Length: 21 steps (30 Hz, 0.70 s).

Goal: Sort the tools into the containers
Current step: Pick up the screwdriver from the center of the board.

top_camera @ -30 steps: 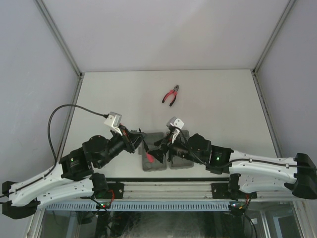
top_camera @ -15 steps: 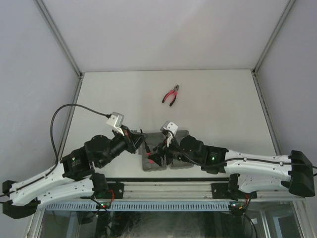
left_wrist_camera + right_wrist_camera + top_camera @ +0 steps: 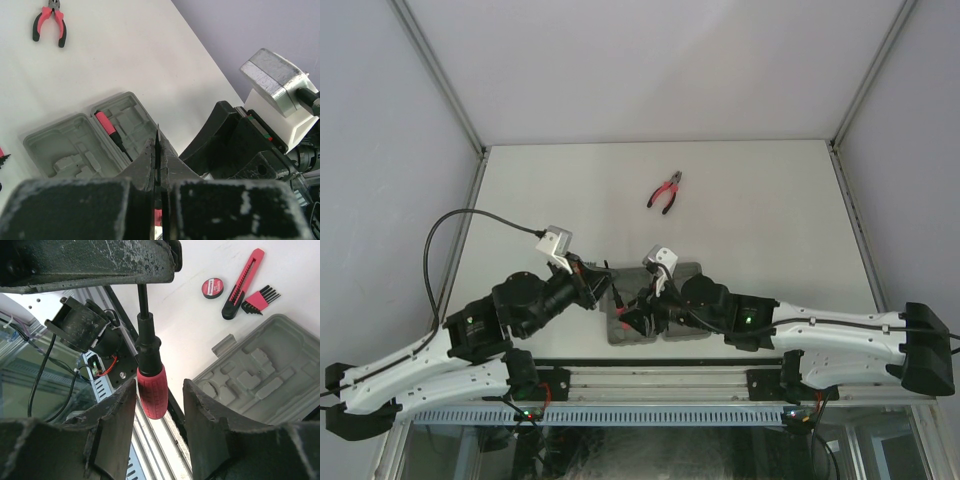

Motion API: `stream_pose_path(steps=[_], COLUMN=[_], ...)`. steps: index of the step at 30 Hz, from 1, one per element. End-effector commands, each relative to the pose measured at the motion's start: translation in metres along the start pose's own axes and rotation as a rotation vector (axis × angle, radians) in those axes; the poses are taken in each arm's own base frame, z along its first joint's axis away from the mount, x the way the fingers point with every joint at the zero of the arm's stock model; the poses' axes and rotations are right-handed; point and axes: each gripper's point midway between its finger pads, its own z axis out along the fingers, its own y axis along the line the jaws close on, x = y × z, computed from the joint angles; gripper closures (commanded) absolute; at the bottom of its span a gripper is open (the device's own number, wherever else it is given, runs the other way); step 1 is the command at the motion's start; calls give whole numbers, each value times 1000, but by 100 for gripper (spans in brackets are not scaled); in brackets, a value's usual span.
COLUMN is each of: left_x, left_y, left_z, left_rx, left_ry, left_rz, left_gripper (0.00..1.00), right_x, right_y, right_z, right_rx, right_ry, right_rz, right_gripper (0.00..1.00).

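Note:
My left gripper [image 3: 604, 291] is shut on the thin black shaft of the long screwdriver [image 3: 158, 150]. Its red handle [image 3: 151, 391] hangs down over the tool case, between the jaws of my right gripper [image 3: 159, 390]. Those jaws are open on either side of the handle, with gaps showing. The open grey tool case [image 3: 638, 335] lies under both grippers. A short red-black driver [image 3: 108, 126] sits in one half of the case [image 3: 75, 145]. The red-handled pliers [image 3: 665, 192] lie far back on the table.
A round red disc [image 3: 213, 288], a red-and-black knife-like tool [image 3: 243, 282] and a red comb-like piece [image 3: 260, 300] lie on the table beside the case [image 3: 260, 375]. The metal rail [image 3: 650, 375] runs along the table's near edge.
My right gripper has moved down a little, and its open jaws flank the screwdriver handle. My left gripper has held still with the screwdriver.

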Motion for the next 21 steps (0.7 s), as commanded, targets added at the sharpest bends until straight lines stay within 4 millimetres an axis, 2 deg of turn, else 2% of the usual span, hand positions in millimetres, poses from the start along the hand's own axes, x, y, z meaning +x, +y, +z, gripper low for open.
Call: stream_pose_path(steps=[1,7,11,15,18,21], left_x=[-31,-33,-32,-29,-28,-28], left_y=[-19,-19,-19,-18,-18,-18], left_z=[-8,-9,-8,-7,-6,-6], left_rx=[61,65,64,60,62,63], left_ry=[-79,-83,-80,-77,-79,-79], left_rz=[-30,-33,-32,-32,-36,-34], left_gripper=[100,100,100,84,67,60], right_x=[-22,-20,-21,-28,-36,-41], right_y=[19,18,18,11,6,-2], right_z=[2,3,2,-2,-7,-11], right_rx=[-59,-55,-50,-10,18,58], right_ry=[-55,-49,-53,-80,-113,-132], right_rz=[22,24,26,44,50,65], right_gripper=[59,62,72,82,87,92])
